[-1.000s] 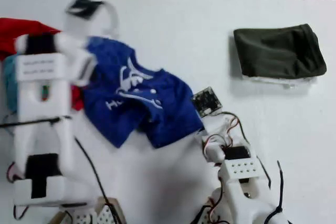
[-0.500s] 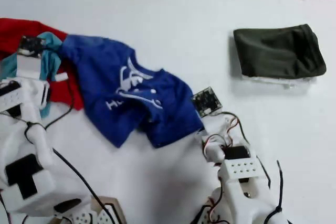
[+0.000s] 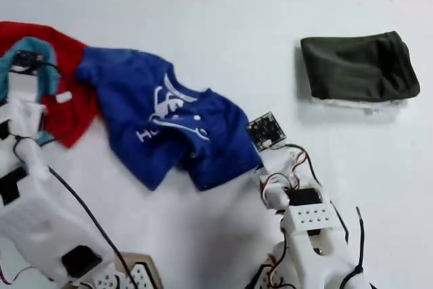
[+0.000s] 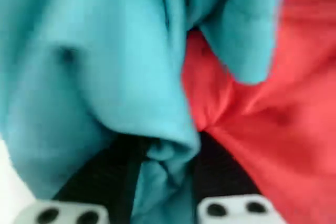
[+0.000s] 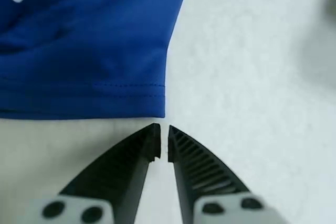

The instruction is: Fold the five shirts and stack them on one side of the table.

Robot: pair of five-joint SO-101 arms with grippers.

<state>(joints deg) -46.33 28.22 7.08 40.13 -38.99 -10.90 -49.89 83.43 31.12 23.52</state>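
One dark shirt (image 3: 358,65) lies folded at the far right of the surface (image 3: 237,25), with a white layer (image 3: 355,104) showing under its near edge; whether that is a second folded shirt I cannot tell. So the stack looks begun, one or two shirts of five. The rest is undone: the blue shirt (image 3: 169,126) lies spread and rumpled in the middle, overlapping the red shirt (image 3: 71,93) at the left, and the teal shirt (image 3: 10,76) is bunched at the left edge. The left fingers (image 4: 100,177) are clamped on a fold of teal cloth. The right fingers (image 5: 131,161) are all but closed on nothing, tips just beside the blue hem.
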